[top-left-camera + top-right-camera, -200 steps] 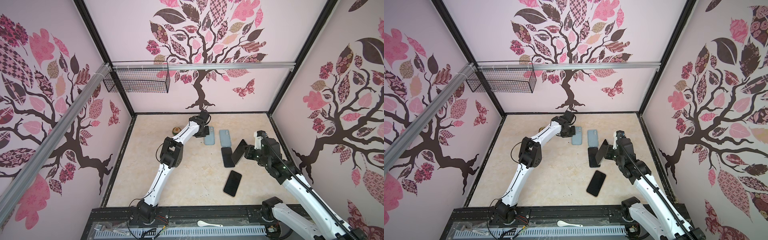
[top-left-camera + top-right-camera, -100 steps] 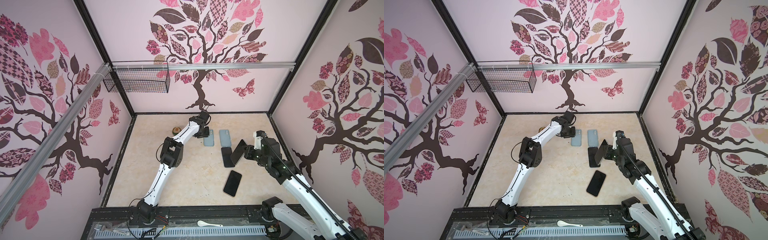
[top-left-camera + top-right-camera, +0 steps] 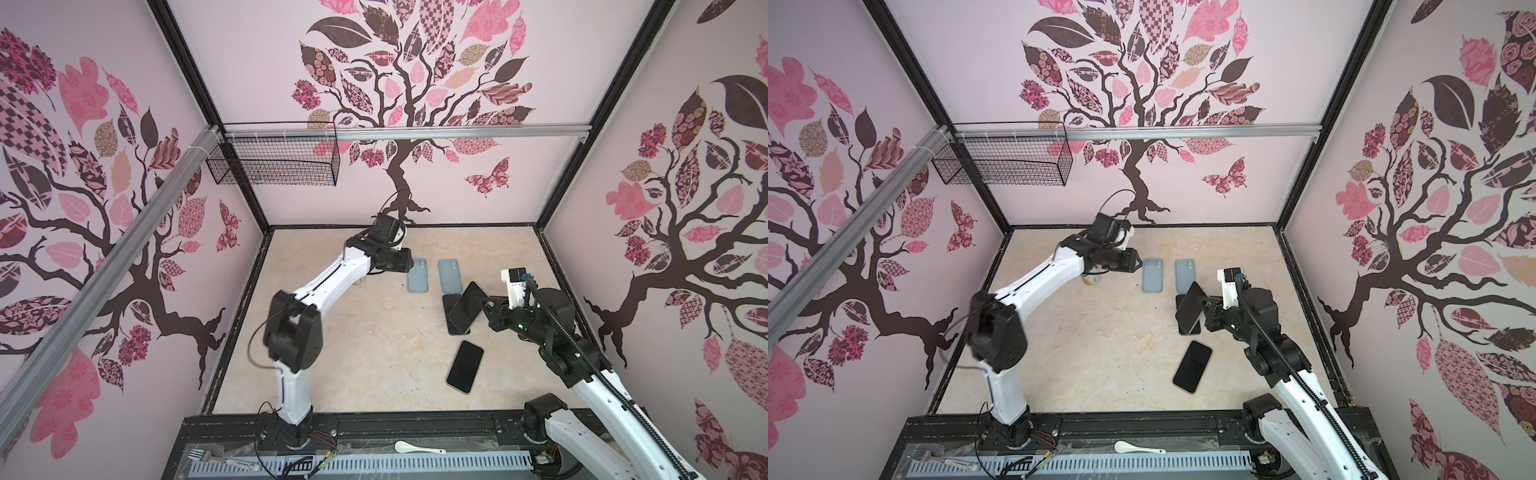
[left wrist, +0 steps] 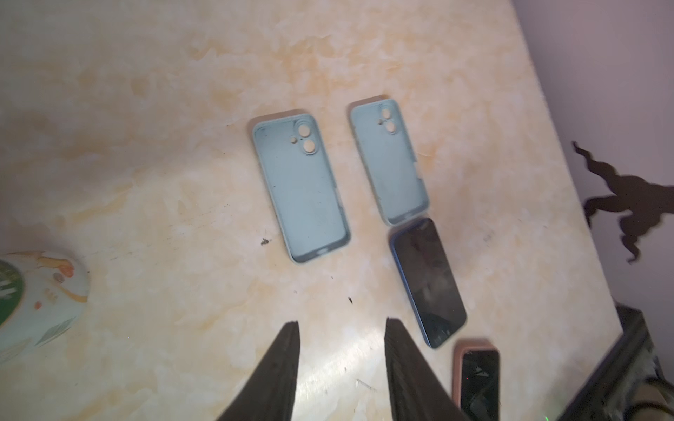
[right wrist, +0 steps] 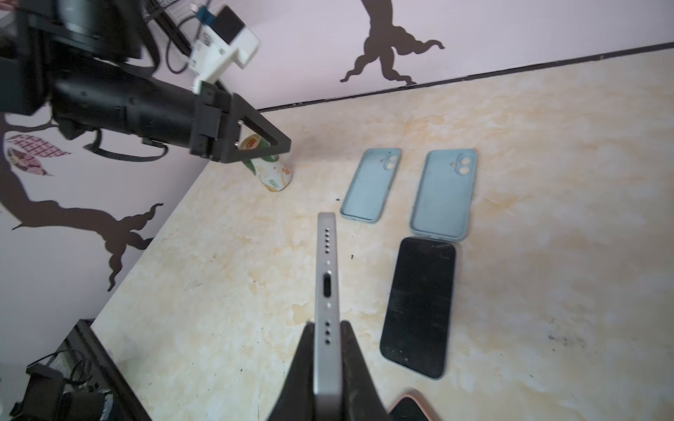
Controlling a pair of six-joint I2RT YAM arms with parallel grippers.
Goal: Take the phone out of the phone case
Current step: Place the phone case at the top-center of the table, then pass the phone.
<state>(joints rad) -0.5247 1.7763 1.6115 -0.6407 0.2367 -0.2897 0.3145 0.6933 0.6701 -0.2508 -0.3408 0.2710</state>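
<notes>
Right tool (image 5: 325,327) is clamped on the phone (image 5: 326,262), across its flat faces near one end; it looks stiff, probably slippery and fragile. Left tool (image 4: 341,325) stands apart, empty.

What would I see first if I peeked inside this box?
The right claw is holding a bare phone up in the air above the table. Farther back, two empty blue cases lie side by side, with the open left claw hovering beside them. Big pink trees cover the walls.
</notes>
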